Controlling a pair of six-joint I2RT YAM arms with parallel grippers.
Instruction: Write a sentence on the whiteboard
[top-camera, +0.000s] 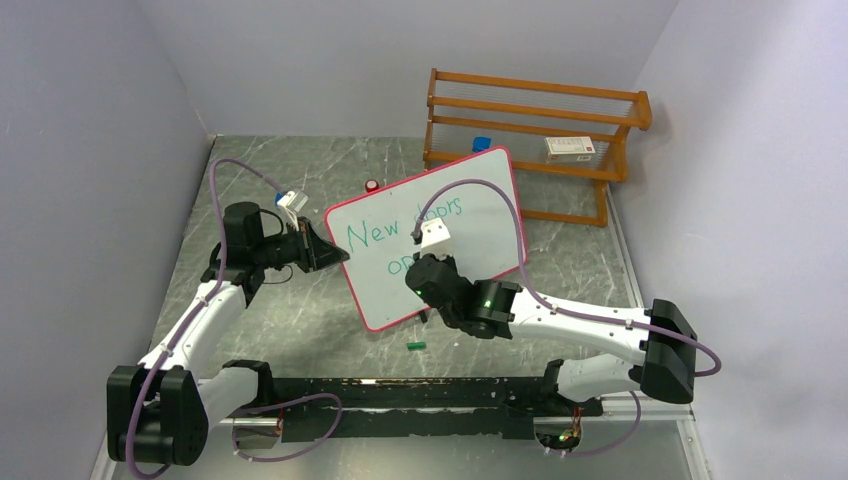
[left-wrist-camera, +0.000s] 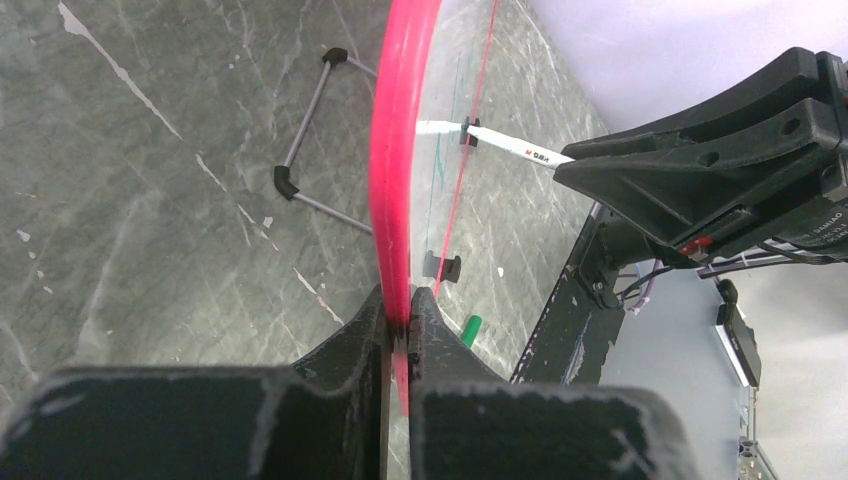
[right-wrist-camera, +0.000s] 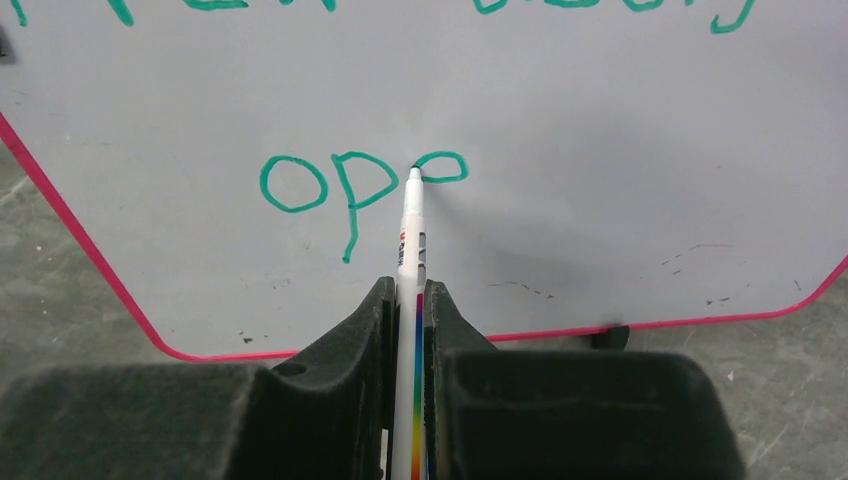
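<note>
The whiteboard (top-camera: 470, 215) with its pink-red rim stands tilted in the middle of the table. My left gripper (top-camera: 335, 255) is shut on its left rim (left-wrist-camera: 400, 200). Green writing (top-camera: 375, 235) reads "New doors" on the top line. The second line (right-wrist-camera: 300, 185) reads "op" plus a part-drawn loop. My right gripper (right-wrist-camera: 408, 290) is shut on a white marker (right-wrist-camera: 408, 250) with a rainbow stripe. The marker's tip touches the board at the left end of that loop. In the top view my right gripper (top-camera: 428, 268) covers the end of the second line.
A green marker cap (top-camera: 416, 346) lies on the table below the board. A wooden rack (top-camera: 530, 130) with a small box stands at the back right. A small red object (top-camera: 372, 185) and a blue one (top-camera: 481, 143) lie behind the board. Grey walls close both sides.
</note>
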